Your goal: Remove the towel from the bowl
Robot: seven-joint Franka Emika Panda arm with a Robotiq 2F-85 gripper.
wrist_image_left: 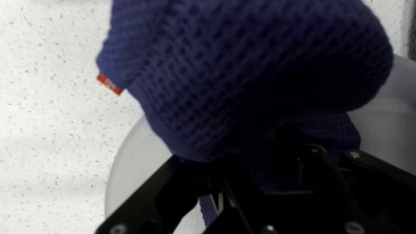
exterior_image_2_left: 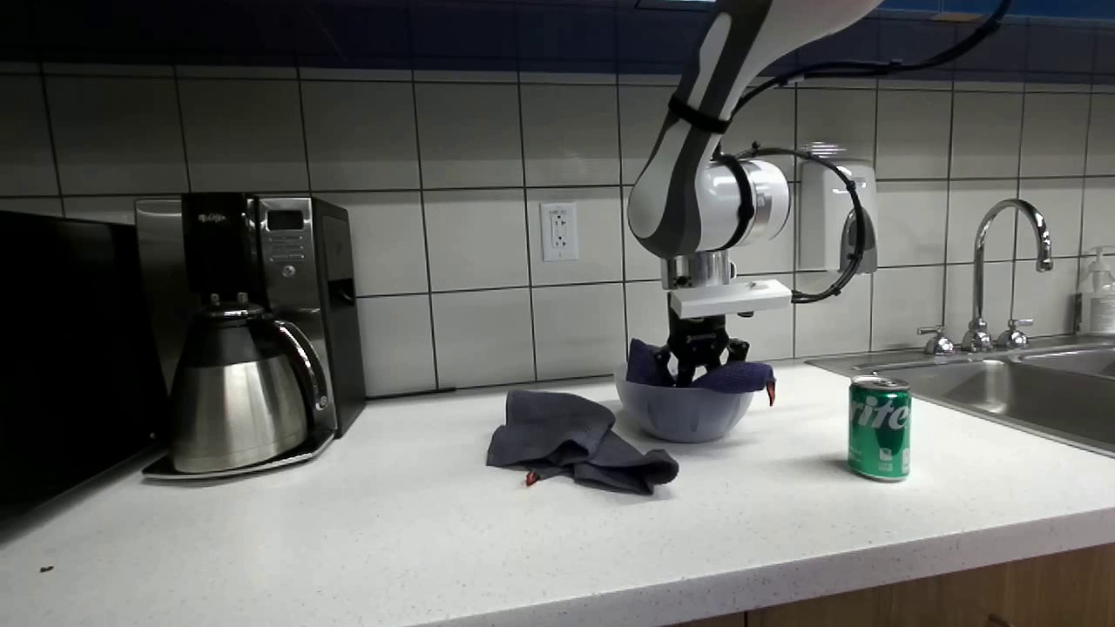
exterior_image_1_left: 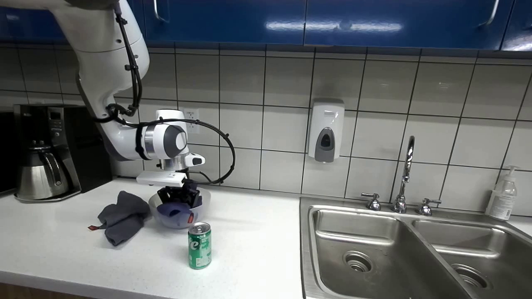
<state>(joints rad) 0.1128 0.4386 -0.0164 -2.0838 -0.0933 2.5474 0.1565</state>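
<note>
Wrist view: a purple towel (wrist_image_left: 221,81) lies bunched in the bowl (wrist_image_left: 133,169), spilling past its rim, a red tag (wrist_image_left: 110,84) on its edge. In both exterior views the hand (exterior_image_2_left: 699,367) points down into the bowl; its lower end is hidden, and I cannot tell whether it is spread or pinching the towel. A grey towel (exterior_image_2_left: 566,440) lies on the bench (exterior_image_2_left: 392,540) just beside the bowl, a green can (exterior_image_2_left: 880,428) upright nearby
</note>
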